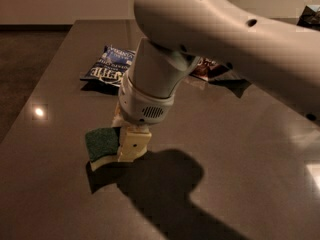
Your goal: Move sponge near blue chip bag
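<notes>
Sponge (pixel 102 145) is gripped and seems to be off the table (pixel 260 154), so the step in hand looks like the carry toward the blue bag (pixel 111 66). The table, dark and glossy, fills most of the frame. The arm (pixel 235 29), pale and thick, runs from the right edge to the upper centre, and its wrist (pixel 150 84) points down at centre left. The blue bag lies flat at upper left of centre, its right edge behind the wrist. A second bag (pixel 210 69) peeks out under the arm, right of it. The sponge hangs at lower left of centre, green top up, well apart from the blue bag, its shadow offset beneath it. The gripper (pixel 126 145) sits under the wrist, pinching the sponge by its right end. The next move, I judge, calls for carrying the sponge toward the upper left, stopping just short of the blue bag without brushing it, then lowering and letting go
</notes>
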`<state>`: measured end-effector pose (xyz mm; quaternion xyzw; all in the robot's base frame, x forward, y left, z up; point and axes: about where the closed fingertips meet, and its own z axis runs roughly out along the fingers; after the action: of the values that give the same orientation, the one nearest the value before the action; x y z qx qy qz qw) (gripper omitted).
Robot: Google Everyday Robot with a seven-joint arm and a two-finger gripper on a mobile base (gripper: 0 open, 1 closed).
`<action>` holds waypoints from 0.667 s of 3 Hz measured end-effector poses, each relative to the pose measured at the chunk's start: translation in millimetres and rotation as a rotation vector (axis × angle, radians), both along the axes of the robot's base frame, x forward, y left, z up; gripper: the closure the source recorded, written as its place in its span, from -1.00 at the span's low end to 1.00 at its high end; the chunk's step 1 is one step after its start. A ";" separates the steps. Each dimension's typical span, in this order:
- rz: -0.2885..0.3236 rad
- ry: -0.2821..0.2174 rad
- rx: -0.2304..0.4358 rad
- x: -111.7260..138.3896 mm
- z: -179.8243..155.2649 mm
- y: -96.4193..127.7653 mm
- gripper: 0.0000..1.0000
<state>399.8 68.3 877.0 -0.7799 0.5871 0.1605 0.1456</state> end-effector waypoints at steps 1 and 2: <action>0.000 0.000 0.000 0.0 0.0 0.0 1.00; -0.016 -0.018 -0.026 9.6 2.8 2.8 1.00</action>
<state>409.4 71.1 879.8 -0.7785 0.5941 0.1443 0.1420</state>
